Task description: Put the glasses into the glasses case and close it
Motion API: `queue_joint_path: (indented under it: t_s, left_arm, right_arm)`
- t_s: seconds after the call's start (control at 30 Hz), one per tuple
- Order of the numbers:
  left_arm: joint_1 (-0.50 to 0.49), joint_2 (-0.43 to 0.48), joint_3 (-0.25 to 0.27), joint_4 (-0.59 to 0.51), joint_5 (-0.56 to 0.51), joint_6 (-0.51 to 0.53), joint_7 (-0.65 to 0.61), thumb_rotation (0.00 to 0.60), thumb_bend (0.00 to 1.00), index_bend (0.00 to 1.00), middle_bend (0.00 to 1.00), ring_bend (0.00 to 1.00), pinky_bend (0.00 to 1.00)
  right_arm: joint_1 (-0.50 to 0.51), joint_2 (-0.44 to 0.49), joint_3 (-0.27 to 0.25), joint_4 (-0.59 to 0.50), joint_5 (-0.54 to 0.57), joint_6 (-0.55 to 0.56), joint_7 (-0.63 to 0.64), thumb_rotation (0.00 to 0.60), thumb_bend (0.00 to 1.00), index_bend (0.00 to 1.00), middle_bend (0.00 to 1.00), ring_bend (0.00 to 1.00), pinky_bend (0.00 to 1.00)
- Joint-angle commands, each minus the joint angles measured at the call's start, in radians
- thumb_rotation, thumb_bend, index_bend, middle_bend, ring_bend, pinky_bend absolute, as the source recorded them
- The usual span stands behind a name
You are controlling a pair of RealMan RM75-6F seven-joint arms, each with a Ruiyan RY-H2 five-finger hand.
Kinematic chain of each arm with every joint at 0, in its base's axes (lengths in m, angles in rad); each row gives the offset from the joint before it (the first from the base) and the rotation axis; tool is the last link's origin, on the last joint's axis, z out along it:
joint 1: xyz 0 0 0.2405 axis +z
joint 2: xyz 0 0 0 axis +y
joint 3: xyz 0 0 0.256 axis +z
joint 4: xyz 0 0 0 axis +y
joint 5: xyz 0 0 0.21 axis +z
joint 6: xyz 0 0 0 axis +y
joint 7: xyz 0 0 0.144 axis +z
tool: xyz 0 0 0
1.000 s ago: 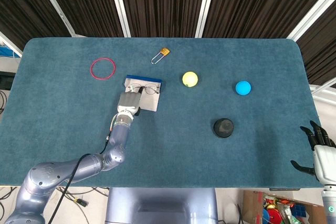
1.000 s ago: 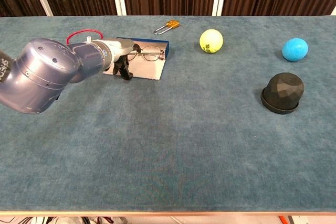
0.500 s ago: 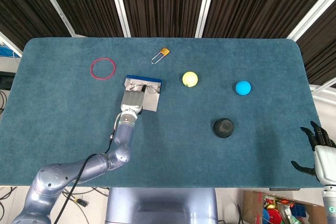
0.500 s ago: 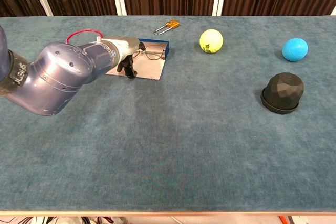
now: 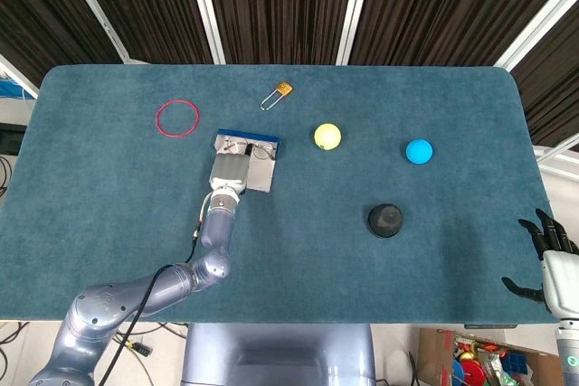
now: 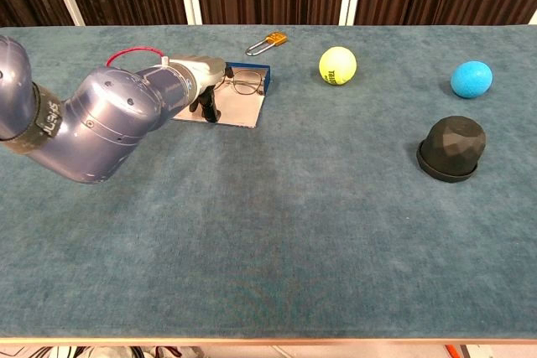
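The glasses case (image 5: 261, 179) lies open left of the table's centre, with a blue rim at the back and a pale inside. The thin-framed glasses (image 5: 261, 153) rest on its rear part and also show in the chest view (image 6: 245, 83). My left hand (image 5: 230, 169) hovers over the case's left half, right beside the glasses. From the chest its dark fingers (image 6: 207, 110) point down onto the case (image 6: 241, 111). How they close is hidden. My right hand (image 5: 548, 259) hangs off the table's near right corner, fingers spread, holding nothing.
A red ring (image 5: 177, 117) lies at the back left and a padlock (image 5: 277, 95) behind the case. To the right sit a yellow ball (image 5: 327, 136), a blue ball (image 5: 418, 151) and a black dome (image 5: 384, 220).
My left arm has pushed forward, carrying the hand farther over the case towards its back rim. The glasses have shifted slightly to the right and back, and my right hand has stayed where it was.
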Motion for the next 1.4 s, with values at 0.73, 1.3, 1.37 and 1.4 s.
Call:
queue_joint_path:
  t_s: [0.73, 1.3, 1.37, 1.4]
  left_arm:
    - [-0.017, -0.037, -0.045, 0.078, 0.002, -0.025, 0.033, 0.6, 0.45, 0.03, 0.69, 0.65, 0.75]
    - [-0.029, -0.062, -0.073, 0.099, -0.015, -0.003, 0.089, 0.6, 0.45, 0.03, 0.69, 0.65, 0.75]
    - [-0.029, -0.061, -0.076, 0.093, -0.014, -0.002, 0.09, 0.6, 0.45, 0.03, 0.69, 0.65, 0.75]
    - [-0.029, -0.06, -0.077, 0.087, -0.01, 0.0, 0.088, 0.6, 0.45, 0.03, 0.69, 0.65, 0.75]
  right_arm:
    - [-0.001, -0.002, 0.001, -0.003, 0.006, 0.0, -0.006, 0.6, 0.04, 0.18, 0.0, 0.08, 0.24]
    - [-0.003, 0.001, 0.0, -0.009, 0.008, -0.001, -0.005, 0.6, 0.04, 0.18, 0.0, 0.08, 0.24]
    - [-0.003, 0.001, 0.0, -0.009, 0.008, -0.001, -0.005, 0.6, 0.04, 0.18, 0.0, 0.08, 0.24]
    - [-0.003, 0.001, 0.0, -0.009, 0.008, -0.001, -0.005, 0.6, 0.04, 0.18, 0.0, 0.08, 0.24]
